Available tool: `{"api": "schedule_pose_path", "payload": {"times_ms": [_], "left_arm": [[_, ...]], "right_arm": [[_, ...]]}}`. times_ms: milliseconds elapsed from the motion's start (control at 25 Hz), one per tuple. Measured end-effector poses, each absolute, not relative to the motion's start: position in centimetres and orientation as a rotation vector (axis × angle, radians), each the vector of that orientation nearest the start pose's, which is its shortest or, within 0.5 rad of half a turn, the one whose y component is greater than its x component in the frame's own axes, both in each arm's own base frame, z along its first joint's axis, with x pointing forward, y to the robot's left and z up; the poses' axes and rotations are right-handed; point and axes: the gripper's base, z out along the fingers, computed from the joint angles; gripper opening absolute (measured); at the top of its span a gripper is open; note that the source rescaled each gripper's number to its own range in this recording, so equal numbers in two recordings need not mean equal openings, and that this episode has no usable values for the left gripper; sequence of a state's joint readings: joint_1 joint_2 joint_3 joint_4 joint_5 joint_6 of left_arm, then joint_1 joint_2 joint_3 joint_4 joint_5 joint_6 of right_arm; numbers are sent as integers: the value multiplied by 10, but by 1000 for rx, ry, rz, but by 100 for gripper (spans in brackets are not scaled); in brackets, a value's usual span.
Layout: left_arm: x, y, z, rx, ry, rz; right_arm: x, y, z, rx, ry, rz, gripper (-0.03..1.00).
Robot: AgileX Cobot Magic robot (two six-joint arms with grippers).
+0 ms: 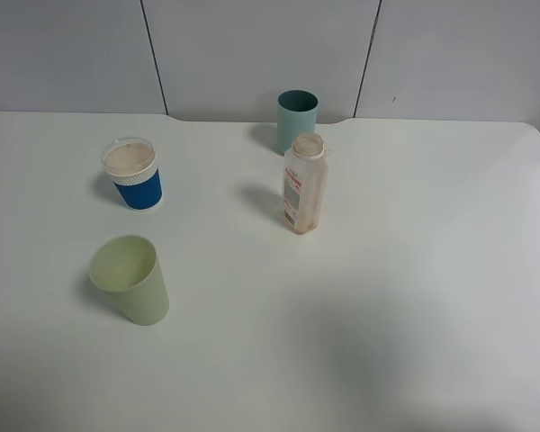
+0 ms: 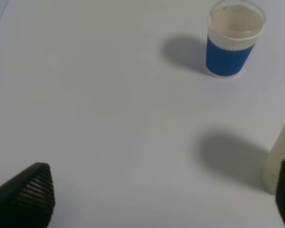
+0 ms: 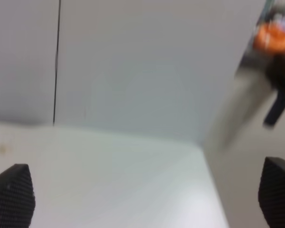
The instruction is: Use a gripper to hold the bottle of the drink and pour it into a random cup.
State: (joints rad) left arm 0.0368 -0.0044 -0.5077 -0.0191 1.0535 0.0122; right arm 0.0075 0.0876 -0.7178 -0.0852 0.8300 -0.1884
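The bottle of the drink (image 1: 304,184) stands upright near the middle of the white table (image 1: 414,270), clear with a white-and-pink label and an open mouth. The teal-green cup (image 1: 297,121) stands just behind it at the table's far edge. Neither gripper shows in the exterior high view. In the left wrist view my left gripper (image 2: 161,199) is open and empty, its fingertips (image 2: 31,192) far apart over bare table. In the right wrist view my right gripper (image 3: 142,199) is open and empty, facing the wall and the table's far right corner.
A blue-sleeved cup with a clear lid (image 1: 133,174) stands at the left, also in the left wrist view (image 2: 232,40). A pale yellow-green cup (image 1: 130,279) stands in front of it, its edge by my left gripper (image 2: 281,161). Grey wall panels (image 1: 252,45) back the table.
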Motion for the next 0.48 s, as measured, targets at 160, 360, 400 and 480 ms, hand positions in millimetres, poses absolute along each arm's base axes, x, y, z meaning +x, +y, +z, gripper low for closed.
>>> {"api": "schedule_pose_path", "payload": {"times_ms": [160, 360, 400, 480], "left_arm": [[-6, -2, 280, -24, 2025, 8], [-6, -2, 280, -24, 2025, 8], [-6, -2, 280, -24, 2025, 8], [-6, -2, 280, -24, 2025, 8]], "right_arm": [[-18, -6, 326, -137, 1770, -200, 92], [-8, -5, 293, -122, 1944, -158, 92], [-7, -5, 288, -122, 1969, -154, 92], [-6, -5, 281, -119, 2015, -147, 92]]}}
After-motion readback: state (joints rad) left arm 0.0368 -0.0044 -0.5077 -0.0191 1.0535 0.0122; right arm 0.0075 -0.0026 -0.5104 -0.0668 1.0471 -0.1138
